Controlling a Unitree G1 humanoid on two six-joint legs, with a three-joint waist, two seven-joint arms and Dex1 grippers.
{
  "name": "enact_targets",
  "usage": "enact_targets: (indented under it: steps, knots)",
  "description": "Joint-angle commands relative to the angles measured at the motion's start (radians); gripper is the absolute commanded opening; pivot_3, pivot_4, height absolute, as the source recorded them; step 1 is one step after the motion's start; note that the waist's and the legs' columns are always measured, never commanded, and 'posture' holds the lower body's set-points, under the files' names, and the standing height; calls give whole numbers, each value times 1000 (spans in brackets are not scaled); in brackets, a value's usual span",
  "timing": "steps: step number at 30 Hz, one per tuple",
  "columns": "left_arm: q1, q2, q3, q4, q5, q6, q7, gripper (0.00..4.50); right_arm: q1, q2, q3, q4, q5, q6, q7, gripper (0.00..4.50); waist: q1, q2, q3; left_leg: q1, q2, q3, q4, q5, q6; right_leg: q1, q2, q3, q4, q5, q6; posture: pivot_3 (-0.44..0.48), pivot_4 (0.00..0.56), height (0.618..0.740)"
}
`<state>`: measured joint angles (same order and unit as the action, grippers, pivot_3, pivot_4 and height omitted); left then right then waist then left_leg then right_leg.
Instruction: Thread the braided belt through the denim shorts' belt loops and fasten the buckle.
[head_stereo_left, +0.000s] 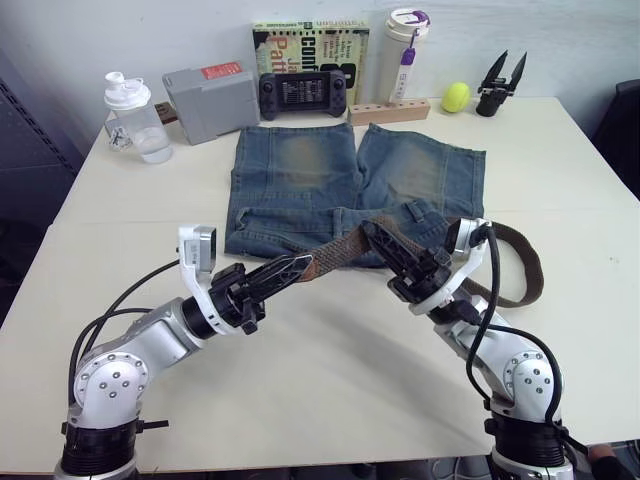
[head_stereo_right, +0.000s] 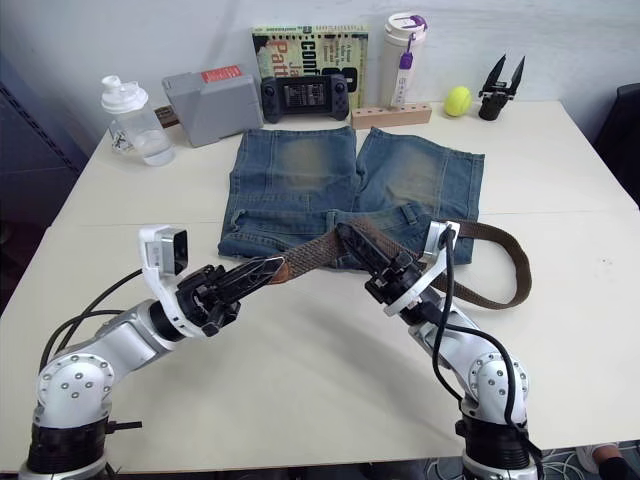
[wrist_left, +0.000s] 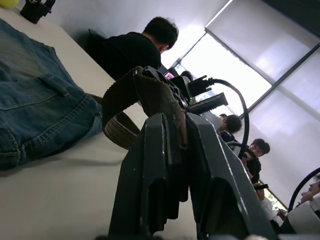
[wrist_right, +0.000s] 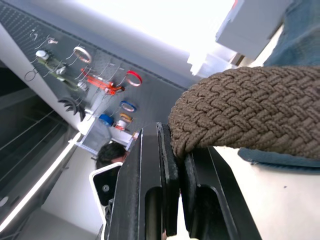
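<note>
The denim shorts (head_stereo_left: 340, 190) lie flat at the middle of the table, waistband towards me. The braided belt (head_stereo_left: 340, 250) stretches in the air just in front of the waistband. My left gripper (head_stereo_left: 296, 266) is shut on its left end. My right gripper (head_stereo_left: 374, 234) is shut on it further along. From there the belt (head_stereo_right: 505, 270) curves in a loop over the table to the right. In the left wrist view a belt loop (wrist_left: 58, 85) shows on the waistband, with the strap (wrist_left: 150, 95) pinched between my fingers (wrist_left: 150, 165). The buckle is hidden.
Along the back edge stand a shaker bottle (head_stereo_left: 135, 120), a grey box (head_stereo_left: 210, 100), a game controller (head_stereo_left: 303, 95), a book (head_stereo_left: 310, 40), a white tumbler (head_stereo_left: 405, 50), a wooden block (head_stereo_left: 390, 110), a yellow ball (head_stereo_left: 456, 97) and a black tool (head_stereo_left: 500, 85). People (wrist_left: 135, 47) sit beyond the table.
</note>
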<state>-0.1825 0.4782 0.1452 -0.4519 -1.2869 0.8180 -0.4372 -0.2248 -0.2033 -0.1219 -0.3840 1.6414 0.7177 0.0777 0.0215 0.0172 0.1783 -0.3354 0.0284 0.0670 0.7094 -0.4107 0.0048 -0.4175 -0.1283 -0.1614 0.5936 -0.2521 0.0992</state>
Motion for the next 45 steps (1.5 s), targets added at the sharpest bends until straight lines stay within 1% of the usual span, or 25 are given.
enact_targets:
  steps: [1, 3, 4, 5, 7, 9, 10, 13, 14, 17, 18, 21, 24, 27, 28, 30, 32, 33, 35, 36, 39, 42, 43, 45]
  knots:
    - [-4, 67, -80, 2, 231, -87, -98, 2175, -14, -12, -40, -16, 35, -26, -13, 0, 0, 0, 0, 0, 0, 0, 0, 0, 0, 0, 0, 0, 0, 0, 0, 0, 150, 720]
    - [-16, 89, -104, 41, 334, -144, -147, 3013, -17, -24, -70, 0, 37, -41, -32, 0, 0, 1, 0, 0, 0, 2, -1, 0, 0, -1, 1, 1, 0, 0, 0, 0, 150, 720]
    - [-30, 104, -112, 78, 387, -190, -192, 3542, -22, -36, -102, 20, 41, -59, -53, 0, 1, 1, 0, 0, 0, 2, -2, 0, 0, -1, 1, 1, 0, 0, 0, 0, 150, 720]
    - [-53, 123, -126, 126, 455, -254, -249, 3979, -28, -57, -143, 44, 49, -75, -75, 0, 2, 1, 0, 0, 0, 2, -2, 0, 0, -1, 1, 1, 0, 0, 0, 0, 150, 720]
    - [-104, 175, -188, 228, 632, -422, -374, 3979, -38, -103, -217, 86, 62, -95, -103, 0, 4, 1, 0, -1, 0, 3, -2, 0, 0, -2, 1, 1, -1, 0, 0, 0, 150, 720]
    - [-143, 209, -244, 314, 763, -555, -467, 3979, -41, -132, -255, 109, 71, -100, -117, 0, 4, 1, 1, -1, 0, 4, -2, 0, 0, -3, 1, 1, 0, 0, 0, 0, 150, 720]
    - [-184, 211, -266, 384, 824, -625, -498, 3979, -40, -146, -274, 118, 76, -102, -126, 0, 4, 1, 1, -1, 0, 5, -4, 0, 0, -4, 1, 2, -1, 0, 0, 0, 150, 720]
    - [-276, 184, -286, 546, 924, -763, -542, 3979, -37, -167, -302, 130, 81, -99, -138, 0, 2, 1, 1, -2, 0, 10, -8, 0, 0, -9, 1, 3, 1, 0, 0, 0, 150, 720]
    - [-324, 166, -303, 626, 977, -832, -542, 3979, -34, -176, -313, 139, 83, -96, -146, 0, 0, 1, 1, -3, 1, 10, -8, 1, -1, -10, 2, 3, 1, 0, -1, 0, 150, 720]
    - [-490, 92, -379, 928, 1183, -1053, -466, 3979, -21, -209, -348, 161, 90, -88, -151, 0, 4, 0, 1, -3, 0, 12, -8, 1, 0, -11, 1, 4, 1, 0, 0, 0, 150, 720]
    - [-527, 72, -393, 1007, 1229, -1106, -443, 3979, -20, -214, -354, 165, 94, -87, -152, 0, 5, 0, 1, -3, 0, 12, -8, 1, 0, -10, 1, 4, 1, 0, 0, 0, 150, 720]
    - [-623, 29, -446, 1215, 1367, -1231, -360, 3979, -20, -224, -367, 166, 115, -81, -160, 0, 3, 0, 1, -3, -1, 12, -8, 1, 1, -10, 0, 5, 0, 1, 1, 0, 150, 720]
    - [-683, -7, -475, 1369, 1442, -1307, -315, 3979, -23, -235, -367, 167, 125, -73, -169, 0, 5, 0, 1, -3, -1, 12, -8, 2, 2, -10, -1, 4, 1, 1, 2, 0, 150, 720]
    - [-704, -21, -473, 1437, 1464, -1360, -302, 3130, -26, -240, -367, 159, 138, -68, -180, 0, 5, -1, 0, -1, -2, 12, -8, 3, 4, -8, -3, 5, 2, 1, 2, 0, 150, 720]
    - [-705, -24, -465, 1443, 1460, -1370, -305, 2752, -28, -242, -368, 157, 144, -67, -182, 0, 5, -1, 0, -1, -2, 12, -8, 3, 4, -8, -4, 5, 2, 2, 2, 0, 150, 720]
    - [-699, -21, -455, 1437, 1453, -1384, -314, 1837, -33, -247, -372, 153, 157, -63, -187, 0, 5, -1, 0, -1, -2, 12, -7, 3, 4, -8, -4, 5, 3, 2, 2, 0, 150, 720]
    - [-685, -12, -450, 1420, 1447, -1394, -326, 1109, -36, -253, -375, 155, 165, -59, -189, 0, 3, -1, 0, -1, -2, 12, -7, 3, 4, -8, -4, 5, 3, 2, 2, 0, 150, 720]
    - [-668, -4, -443, 1396, 1435, -1393, -338, 844, -38, -257, -377, 158, 170, -57, -189, 0, 2, -1, 0, -1, -2, 12, -7, 3, 4, -9, -4, 5, 3, 2, 2, 0, 150, 720]
    - [-623, 20, -421, 1326, 1407, -1384, -360, 48, -44, -267, -377, 164, 178, -53, -186, 0, 0, -1, 0, -1, -2, 12, -7, 3, 4, -9, -4, 5, 3, 2, 2, 0, 150, 720]
    - [-602, 29, -411, 1290, 1399, -1375, -366, 48, -44, -272, -379, 165, 183, -51, -183, 0, -4, -1, 0, -1, -1, 12, -8, 3, 4, -9, -4, 5, 2, 2, 2, 0, 150, 720]
    - [-464, 81, -353, 1041, 1313, -1307, -406, 48, -47, -283, -390, 164, 188, -53, -168, 0, -25, -1, 0, -1, 0, 14, -10, 3, 4, -11, -3, 5, 2, 1, 1, 0, 150, 720]
    - [-277, 149, -284, 747, 1212, -1193, -435, 48, -49, -300, -408, 159, 204, -53, -164, 0, -41, 0, 1, -2, 1, 15, -12, 3, 4, -14, -3, 5, 2, 1, 1, 0, 150, 720]
    - [-187, 185, -258, 627, 1176, -1154, -447, 48, -51, -306, -418, 157, 220, -55, -164, 0, -43, 0, 1, -3, 1, 15, -12, 3, 4, -14, -3, 4, 2, 1, 1, 0, 150, 720]
    - [-70, 228, -222, 469, 1131, -1088, -454, 48, -54, -316, -428, 156, 240, -57, -168, 0, -46, -1, 1, -3, 3, 14, -12, 3, 4, -15, -4, 5, 1, 1, 1, 0, 150, 720]
